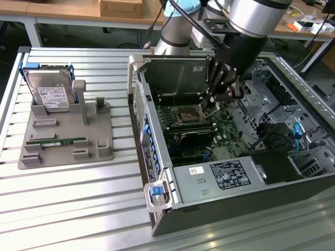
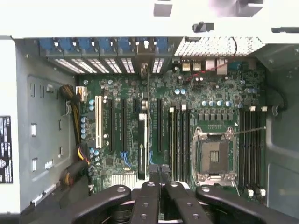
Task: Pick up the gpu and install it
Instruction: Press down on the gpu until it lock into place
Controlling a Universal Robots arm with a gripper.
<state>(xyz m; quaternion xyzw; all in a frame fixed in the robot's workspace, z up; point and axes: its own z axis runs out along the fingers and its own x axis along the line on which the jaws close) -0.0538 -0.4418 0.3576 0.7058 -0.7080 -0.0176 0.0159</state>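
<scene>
The gpu point(image 1: 194, 137) is a thin black card standing on edge in a slot of the motherboard point(image 1: 230, 130), inside the open computer case point(image 1: 157, 157). In the wrist view the gpu point(image 2: 142, 140) shows edge-on, and its bracket end reaches the case's rear slot openings. My gripper point(image 1: 215, 100) hangs above the board, beside the CPU socket point(image 1: 187, 114) and a little above the card. In the wrist view its black fingers point(image 2: 148, 196) are pressed together, and the gripper point(image 2: 159, 173) has nothing showing between them.
To the exterior view's left of the case stands a grey holder point(image 1: 97, 151). It carries a silver hard drive point(image 1: 52, 94) and a green memory stick point(image 1: 56, 141). Drive cages and cables point(image 1: 282, 125) crowd the case's right end. A power supply point(image 1: 225, 175) fills its near end.
</scene>
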